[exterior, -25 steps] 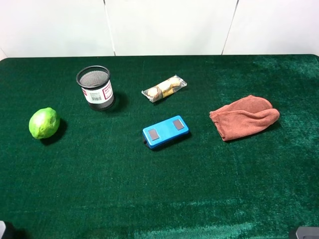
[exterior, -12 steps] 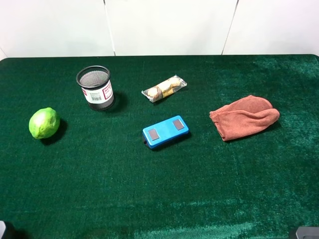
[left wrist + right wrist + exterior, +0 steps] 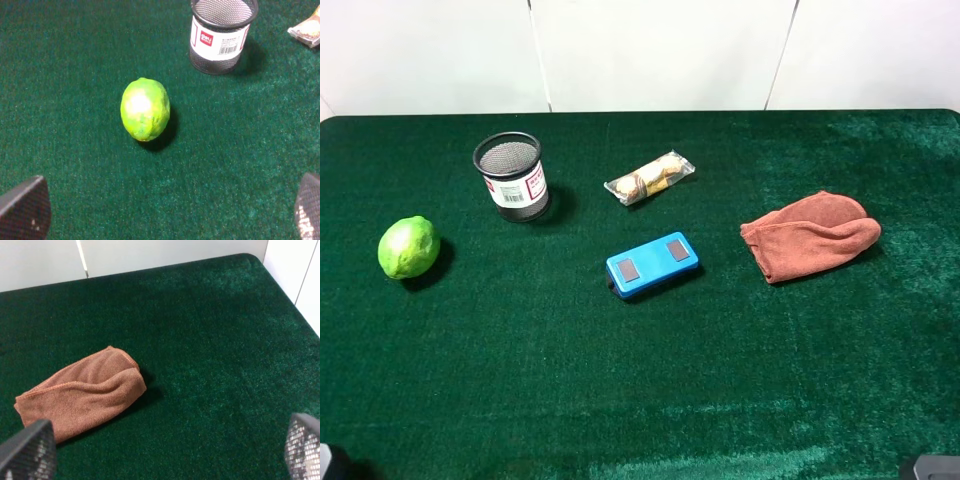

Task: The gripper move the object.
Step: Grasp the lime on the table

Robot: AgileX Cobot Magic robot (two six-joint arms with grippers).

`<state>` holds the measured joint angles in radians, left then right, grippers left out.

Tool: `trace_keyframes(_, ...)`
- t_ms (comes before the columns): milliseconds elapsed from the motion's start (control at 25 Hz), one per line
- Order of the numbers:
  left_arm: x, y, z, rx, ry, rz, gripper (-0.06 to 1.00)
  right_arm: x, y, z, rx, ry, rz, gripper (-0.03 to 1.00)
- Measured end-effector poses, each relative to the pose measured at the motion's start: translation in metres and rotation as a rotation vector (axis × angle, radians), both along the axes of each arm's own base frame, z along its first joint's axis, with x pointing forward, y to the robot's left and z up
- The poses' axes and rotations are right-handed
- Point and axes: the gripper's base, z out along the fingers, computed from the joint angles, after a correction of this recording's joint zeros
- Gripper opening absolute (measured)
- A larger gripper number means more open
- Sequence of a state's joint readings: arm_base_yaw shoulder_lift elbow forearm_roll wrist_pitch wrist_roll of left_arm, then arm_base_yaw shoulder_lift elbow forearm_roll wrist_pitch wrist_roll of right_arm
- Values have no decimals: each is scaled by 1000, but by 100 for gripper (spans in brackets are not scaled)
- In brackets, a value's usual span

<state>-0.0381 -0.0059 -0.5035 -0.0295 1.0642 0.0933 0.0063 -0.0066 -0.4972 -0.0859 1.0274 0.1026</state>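
Eyeing the lime (image 3: 409,247), loose on the bench (image 3: 620,400) at left, near the cup (image 3: 510,177); left fingers (image 3: 25,210) wide, empty. Could close off-centre, roll that round fruit away, or clip the cup.

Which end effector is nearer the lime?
Left. The left end effector sits open close before the lime; the right end effector sits open by the cloth, across the table from the lime.

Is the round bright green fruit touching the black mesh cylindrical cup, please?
No, the round bright green fruit lies apart from the black mesh cup, with bare green cloth between them.
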Motion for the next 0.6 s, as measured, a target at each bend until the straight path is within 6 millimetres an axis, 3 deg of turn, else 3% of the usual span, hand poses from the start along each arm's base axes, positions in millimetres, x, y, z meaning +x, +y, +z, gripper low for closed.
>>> trace_keyframes(600, -1, 0, 1, 0, 2, 0, 99, 0, 0, 0, 0, 0, 0, 70)
